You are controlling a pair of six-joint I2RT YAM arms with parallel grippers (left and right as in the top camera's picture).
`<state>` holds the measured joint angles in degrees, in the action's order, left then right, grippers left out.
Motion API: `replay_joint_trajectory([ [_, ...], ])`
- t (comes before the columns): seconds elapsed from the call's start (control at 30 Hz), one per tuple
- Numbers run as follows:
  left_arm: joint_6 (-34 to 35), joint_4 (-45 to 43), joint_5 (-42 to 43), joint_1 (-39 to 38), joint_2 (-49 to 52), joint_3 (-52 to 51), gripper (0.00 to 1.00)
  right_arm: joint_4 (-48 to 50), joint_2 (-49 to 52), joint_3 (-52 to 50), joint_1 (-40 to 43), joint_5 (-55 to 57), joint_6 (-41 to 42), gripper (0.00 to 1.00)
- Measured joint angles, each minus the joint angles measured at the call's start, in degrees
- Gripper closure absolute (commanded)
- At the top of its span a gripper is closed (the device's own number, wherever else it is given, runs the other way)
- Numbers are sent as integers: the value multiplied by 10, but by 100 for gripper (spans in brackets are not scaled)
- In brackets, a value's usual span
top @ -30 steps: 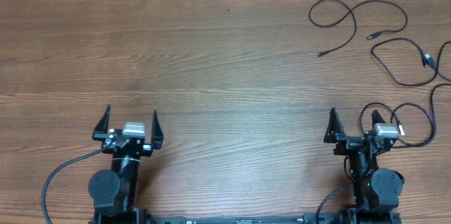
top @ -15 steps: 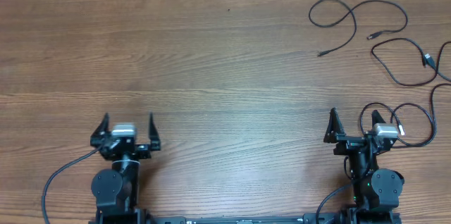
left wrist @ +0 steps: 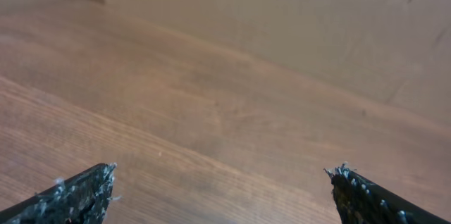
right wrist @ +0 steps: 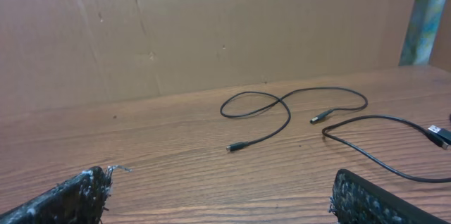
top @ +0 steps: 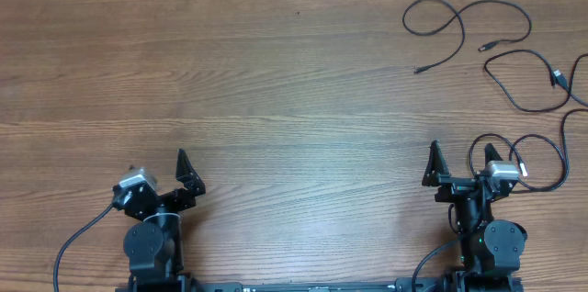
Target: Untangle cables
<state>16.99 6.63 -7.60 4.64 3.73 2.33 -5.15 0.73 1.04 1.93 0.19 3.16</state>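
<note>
Three thin black cables lie apart at the right of the wooden table. One cable [top: 459, 18] makes a loop at the back right, and it shows in the right wrist view as the looped cable [right wrist: 285, 104] with a small plug end [right wrist: 236, 146]. A second cable [top: 514, 99] curves beside it, also seen far right as the second cable [right wrist: 384, 117]. The third cable [top: 542, 138] loops close around my right arm. My right gripper [top: 457, 159] [right wrist: 222, 182] stands open and empty. My left gripper [top: 154, 177] [left wrist: 222, 182], turned to the left, is open over bare wood.
Thicker black wires [top: 69, 237] run from the arm bases at the front edge. A brown cardboard wall [right wrist: 211, 27] rises behind the table. The table's right edge lies close to the cables.
My left gripper has drawn back toward its base and swung round to the left. The right gripper and the cables have not moved.
</note>
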Motion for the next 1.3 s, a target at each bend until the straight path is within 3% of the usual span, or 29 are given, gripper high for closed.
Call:
replay_joint_trajectory([
  [0.43, 11, -69, -8, 0, -29, -16, 0, 0, 0, 0, 0, 0, 0, 0],
  [0.67, 3, -28, 0, 0, -29, -18, 0, 0, 0, 0, 0, 0, 0, 0],
  [1.1, -173, -25, 29, 0, -29, -18, 0, 0, 0, 0, 0, 0, 0, 0],
  [1.3, -327, -28, 116, 0, -29, -18, 0, 0, 0, 0, 0, 0, 0, 0],
])
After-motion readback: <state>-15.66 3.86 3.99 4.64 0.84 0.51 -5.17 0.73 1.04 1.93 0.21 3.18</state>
